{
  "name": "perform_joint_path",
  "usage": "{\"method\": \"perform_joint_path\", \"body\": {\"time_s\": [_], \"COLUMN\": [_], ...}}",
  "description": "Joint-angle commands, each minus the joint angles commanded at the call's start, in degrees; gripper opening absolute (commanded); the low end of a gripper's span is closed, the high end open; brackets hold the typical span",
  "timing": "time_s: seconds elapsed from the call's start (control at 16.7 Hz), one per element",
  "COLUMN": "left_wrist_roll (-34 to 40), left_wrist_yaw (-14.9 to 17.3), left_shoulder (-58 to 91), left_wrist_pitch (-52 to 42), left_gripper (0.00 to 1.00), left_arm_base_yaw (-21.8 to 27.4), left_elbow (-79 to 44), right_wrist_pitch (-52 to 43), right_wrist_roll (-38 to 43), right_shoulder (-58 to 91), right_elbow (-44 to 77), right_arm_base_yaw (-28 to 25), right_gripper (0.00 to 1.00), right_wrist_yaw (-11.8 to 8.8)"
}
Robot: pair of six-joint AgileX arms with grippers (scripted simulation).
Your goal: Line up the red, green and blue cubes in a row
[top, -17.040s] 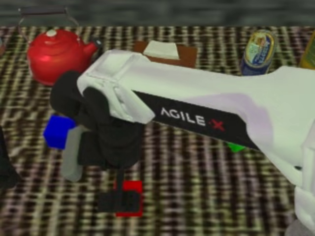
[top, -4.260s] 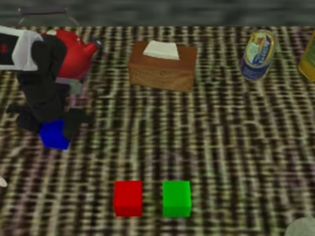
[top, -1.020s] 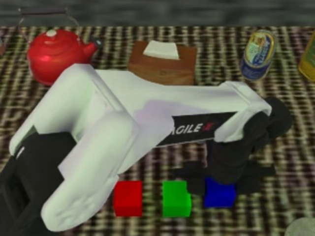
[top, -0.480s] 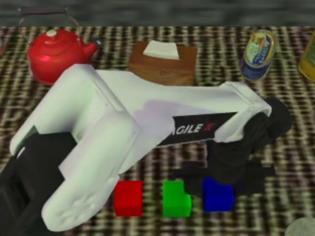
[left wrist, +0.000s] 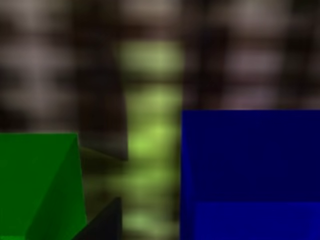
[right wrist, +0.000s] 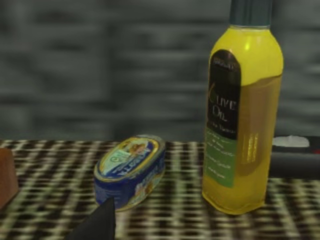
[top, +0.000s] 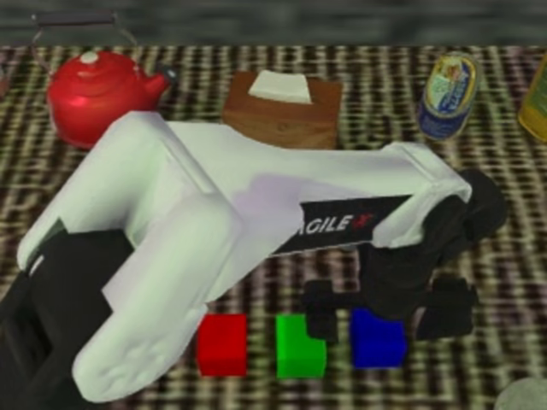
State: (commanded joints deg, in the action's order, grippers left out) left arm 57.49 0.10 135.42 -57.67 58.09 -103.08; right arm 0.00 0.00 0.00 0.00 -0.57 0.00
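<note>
Red cube [top: 222,344], green cube [top: 299,348] and blue cube [top: 377,338] are seen in a row near the table's [top: 479,256] front edge, red leftmost, blue rightmost. Narrow gaps of cloth are visible between them.

The left gripper [top: 386,312] is placed over the blue cube. Its jaws are spread wide, one dark finger between green and blue, the other clear of blue's right side. The blue cube looks released and resting on the table.

Risks, as judged: the finger by the green cube sits very close to it and partly covers its corner from above; a sideways drift while lifting could knock green toward red and break the row. A tilted withdrawal could also drag the blue cube out of line.

The right gripper is not seen from above. The right arm appears parked off the table's right side; whether its jaws are open or closed cannot be told.

Top view: whole row, plus kettle [top: 96,92], tissue box [top: 282,111] and tin [top: 446,94] along the back edge. Left wrist view: only green and blue faces, with bare cloth confirmed between them. Right wrist view: the tin and an oil bottle [right wrist: 242,107], no cubes.
</note>
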Motion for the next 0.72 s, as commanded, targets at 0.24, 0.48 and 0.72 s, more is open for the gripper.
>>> {"method": "perform_joint_path", "body": {"time_s": [0.24, 0.48, 0.72], "left_wrist_roll": [0.01, 0.25, 0.14], "left_wrist_yaw": [-0.01, 0.01, -0.04], "left_shoulder": [-0.24, -2.01, -3.7], "left_wrist_pitch": [-1.0, -8.55, -13.53], "left_gripper": [1.0, 1.0, 1.0], "left_arm_base_yaw": [-0.05, -0.67, -1.1], "left_elbow": [-0.89, -6.13, -9.87], "right_wrist_pitch": [0.0, 0.0, 0.0], "right_wrist_roll": [0.0, 0.0, 0.0], "right_shoulder": [0.0, 0.0, 0.0], "right_elbow": [0.0, 0.0, 0.0], "right_arm_base_yaw": [0.0, 0.0, 0.0], "right_gripper": [1.0, 1.0, 1.0], "right_wrist_yaw": [0.0, 0.0, 0.0]}}
